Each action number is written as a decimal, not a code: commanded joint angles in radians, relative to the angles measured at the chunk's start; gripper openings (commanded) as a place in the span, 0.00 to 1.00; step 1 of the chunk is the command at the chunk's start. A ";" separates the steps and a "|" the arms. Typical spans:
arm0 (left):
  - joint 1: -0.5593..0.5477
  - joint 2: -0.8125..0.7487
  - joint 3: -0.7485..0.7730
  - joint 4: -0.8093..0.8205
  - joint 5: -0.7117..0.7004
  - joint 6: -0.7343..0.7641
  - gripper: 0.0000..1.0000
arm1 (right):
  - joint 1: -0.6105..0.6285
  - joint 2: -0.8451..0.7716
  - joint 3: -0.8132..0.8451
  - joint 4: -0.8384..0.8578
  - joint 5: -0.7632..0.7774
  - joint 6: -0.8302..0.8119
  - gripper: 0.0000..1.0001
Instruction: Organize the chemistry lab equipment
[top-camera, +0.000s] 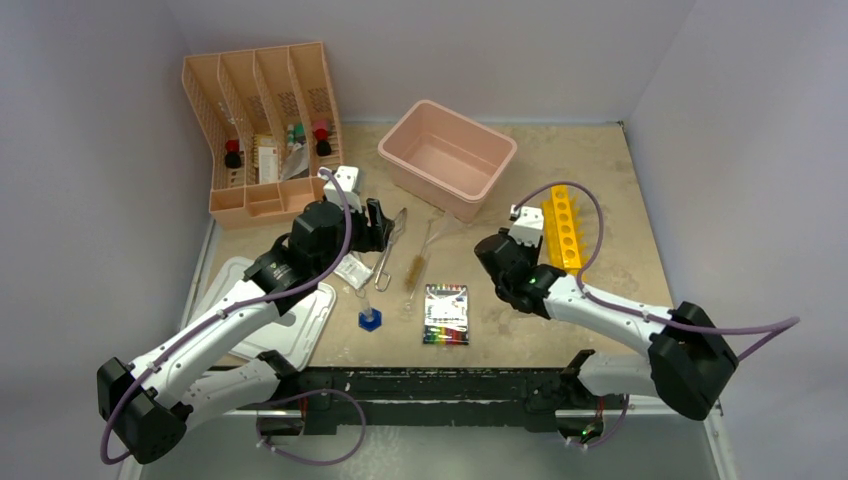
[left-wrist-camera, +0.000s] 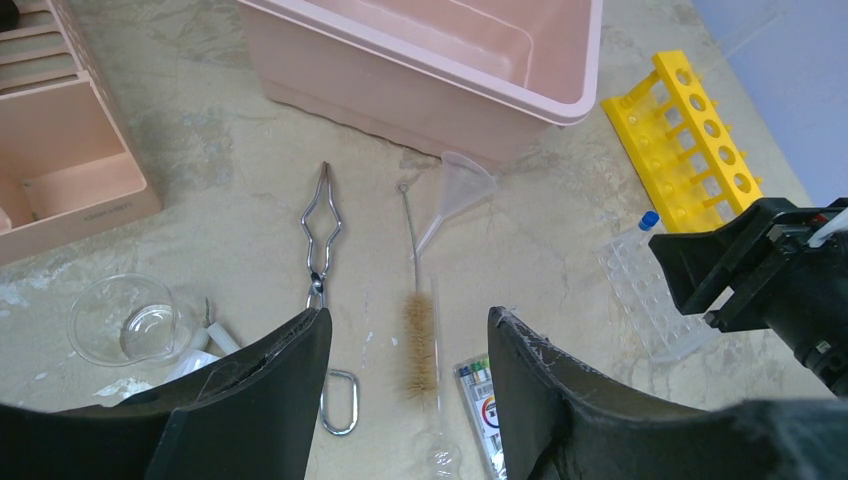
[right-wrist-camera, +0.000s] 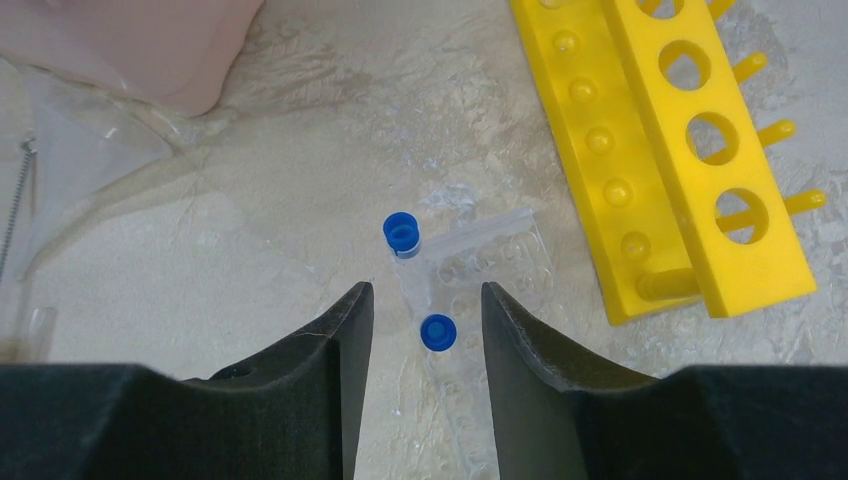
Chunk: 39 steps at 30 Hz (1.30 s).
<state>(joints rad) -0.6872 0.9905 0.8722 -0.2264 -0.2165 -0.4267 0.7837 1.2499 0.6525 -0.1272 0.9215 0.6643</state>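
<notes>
Table (top-camera: 600, 180): sandy top, grey walls round it.
L arm reaches in over centre-left. L gripper (left-wrist-camera: 405, 320) part open, nothing held, hanging above the tongs' loop end and the brush.
R arm reaches in from the right. R gripper (right-wrist-camera: 425, 292) open about halfway, nothing gripped, fingers pointing down over the clear tube rack; can't tell if they touch it.
Peach slotted organizer (top-camera: 200, 110) at far left, small bottles (top-camera: 232, 152) in its slots.
Pink tub (top-camera: 470, 123) far centre, tilted to the table edges.
White tray lid (top-camera: 300, 325) near left, partly under L arm.
Yellow rack (right-wrist-camera: 700, 150) lying flat on the right, holes up, just beside the clear one.
Pack of coloured pens near centre, flat.
Clear tube rack (right-wrist-camera: 490, 255) flat on the table btwn the yellow rack and the funnel.
Tongs (left-wrist-camera: 320, 225) centre, tips toward the tub, loop toward the arms.
Brush (left-wrist-camera: 420, 340) just right of the tongs, roughly parallel, bristles at the near end.
Thin glass rod (left-wrist-camera: 438, 300) alongside the brush.
Clear funnel (left-wrist-camera: 465, 185) on its side by the tub's near wall.
Small beaker (left-wrist-camera: 130, 320) left of the tongs.
Blue-based cylinder (top-camera: 370, 318) upright, near centre-left.
Two blue-capped tubes in the clear rack: one (right-wrist-camera: 402, 232) at its far corner, one (right-wrist-camera: 437, 332) btwn R fingers in wrist view.
</notes>
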 joint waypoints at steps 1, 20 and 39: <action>0.003 -0.004 0.006 0.022 -0.004 0.007 0.58 | -0.012 -0.054 0.058 -0.029 -0.024 -0.007 0.46; 0.003 0.000 0.004 0.021 -0.002 0.008 0.58 | -0.123 -0.027 0.103 -0.180 -0.258 0.043 0.28; 0.002 0.001 0.004 0.018 -0.004 0.011 0.58 | -0.141 0.030 0.142 -0.112 -0.245 -0.047 0.44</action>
<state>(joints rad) -0.6876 0.9977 0.8722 -0.2272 -0.2165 -0.4267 0.6514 1.2934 0.7475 -0.2848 0.6601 0.6624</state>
